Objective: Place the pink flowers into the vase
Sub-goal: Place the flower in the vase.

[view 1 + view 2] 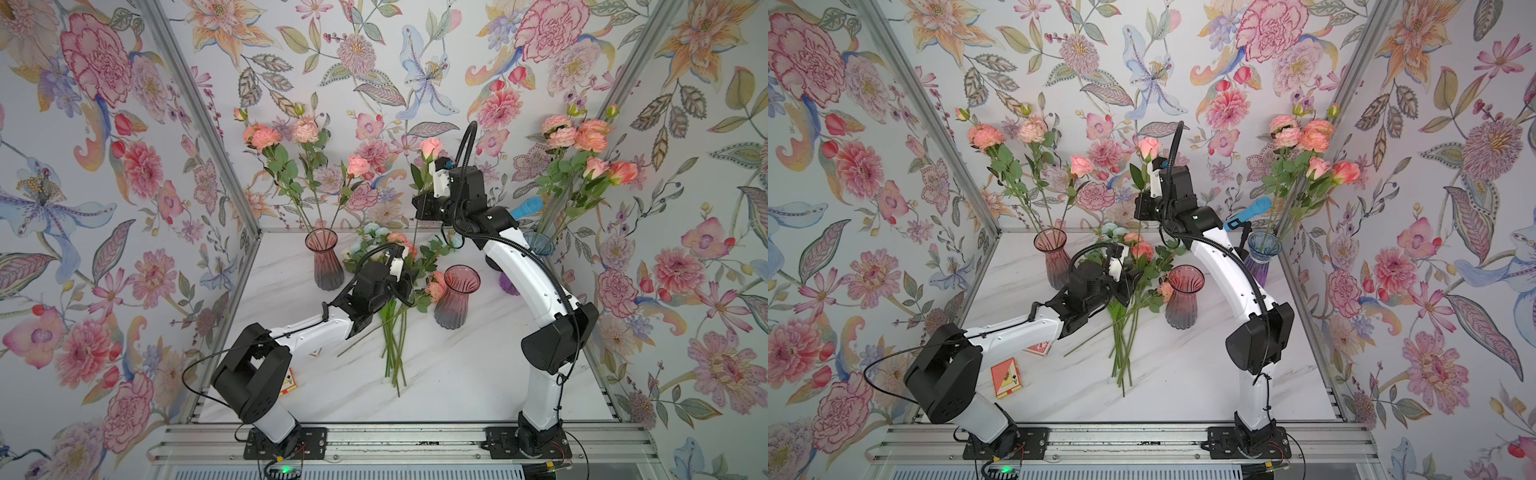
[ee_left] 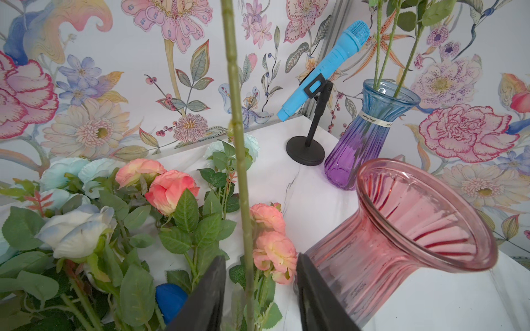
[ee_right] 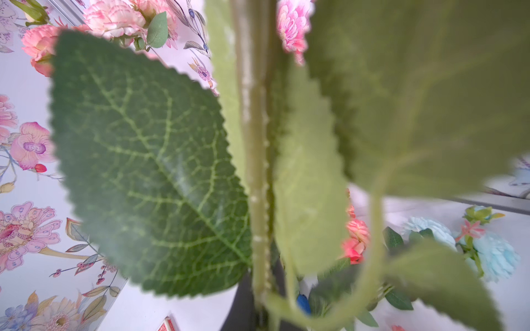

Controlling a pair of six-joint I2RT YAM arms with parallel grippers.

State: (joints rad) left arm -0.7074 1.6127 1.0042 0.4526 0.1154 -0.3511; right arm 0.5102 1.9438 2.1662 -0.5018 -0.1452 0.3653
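My right gripper point(image 1: 432, 170) is raised above the back of the table and shut on the stem point(image 3: 256, 172) of one of the pink flowers, a rose point(image 1: 431, 147) that stands upright. Its long stem point(image 2: 238, 143) hangs down between the fingers of my left gripper point(image 2: 259, 286), which is open and clear of it on both sides. An empty pink vase point(image 1: 456, 297) stands just right of the left gripper point(image 1: 1129, 282). More pink flowers point(image 2: 169, 189) lie in a pile on the table.
A pink vase point(image 1: 324, 259) at the back left and a blue-purple vase point(image 1: 1262, 257) at the back right each hold pink flowers. White and pale blue blooms point(image 2: 74, 232) lie in the pile. A blue toy microphone point(image 1: 528, 208) stands on a stand, and playing cards point(image 1: 1007, 376) lie front left.
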